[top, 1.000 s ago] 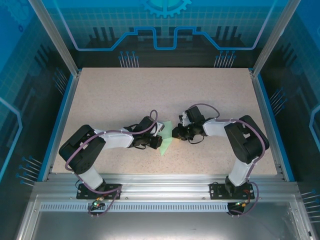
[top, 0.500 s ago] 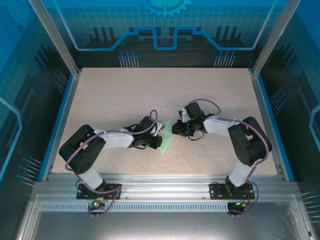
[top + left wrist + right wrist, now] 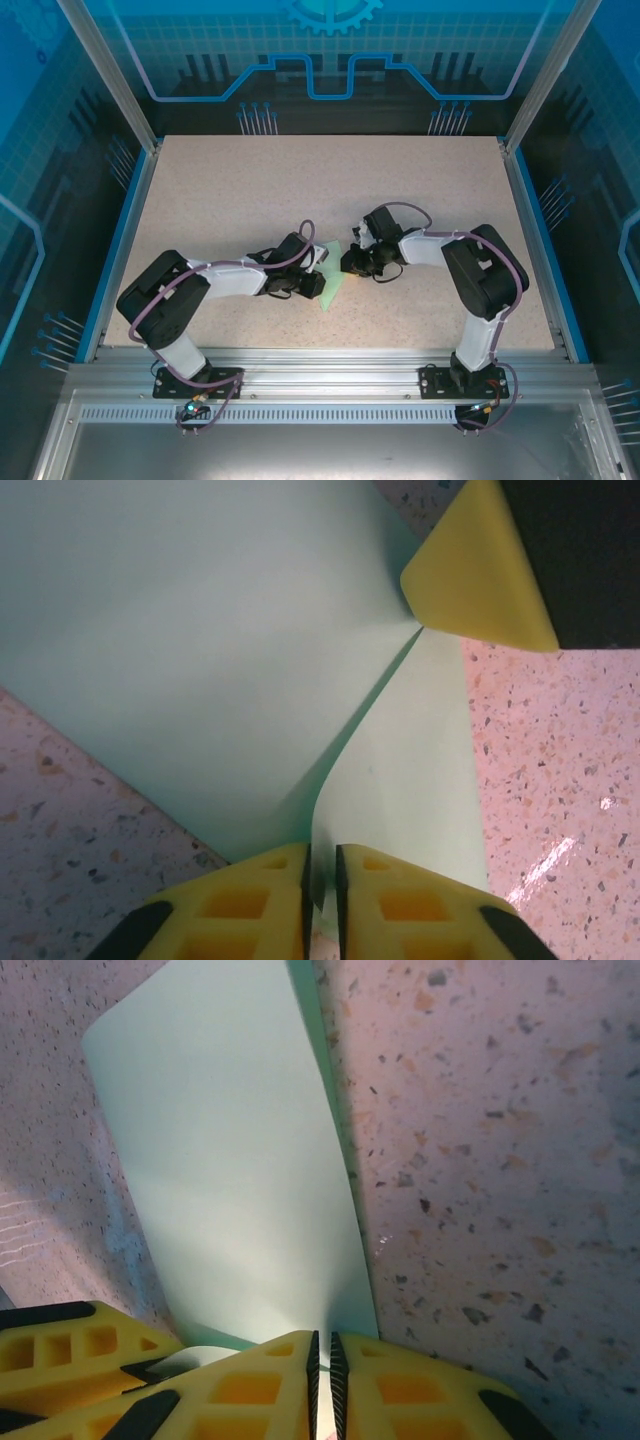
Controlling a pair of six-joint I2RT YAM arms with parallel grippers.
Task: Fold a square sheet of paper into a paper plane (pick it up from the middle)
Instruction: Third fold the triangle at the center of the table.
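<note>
At mid-table, left pincer (image 3: pixel 320 868) and right pincer (image 3: pixel 321 1348) both clamp one square sheet of paper (image 3: pixel 200 630).

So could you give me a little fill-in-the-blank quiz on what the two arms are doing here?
1. The paper is pale ___.
2. The left gripper and the right gripper are both shut on the ___.
3. Their fingers are ___ in colour.

Missing words: green; paper; yellow.
</note>
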